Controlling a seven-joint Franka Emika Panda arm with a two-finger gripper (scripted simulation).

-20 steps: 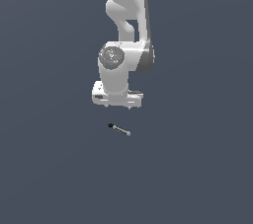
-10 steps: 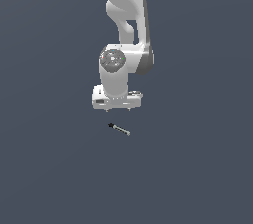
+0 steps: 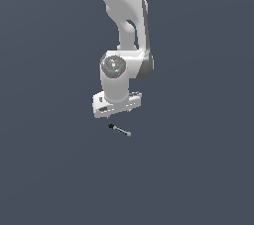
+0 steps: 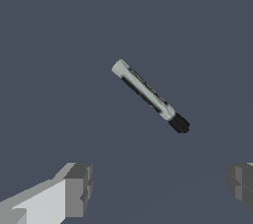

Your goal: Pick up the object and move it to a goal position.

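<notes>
In the exterior view, the white gripper [image 3: 117, 111] hung just above the object [image 3: 119, 130], a thin grey-silver stick lying flat on the dark floor [image 3: 44, 169], black tip toward that view's left. Its fingers [image 4: 74, 188] stood wide apart, empty. They appeared not to touch the stick, though the gap was hard to judge.

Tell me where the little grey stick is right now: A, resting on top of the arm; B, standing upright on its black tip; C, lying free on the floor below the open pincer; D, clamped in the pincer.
C: the stick lies flat on the grey floor, untouched, with the open pincer above it and nothing between its fingers.
</notes>
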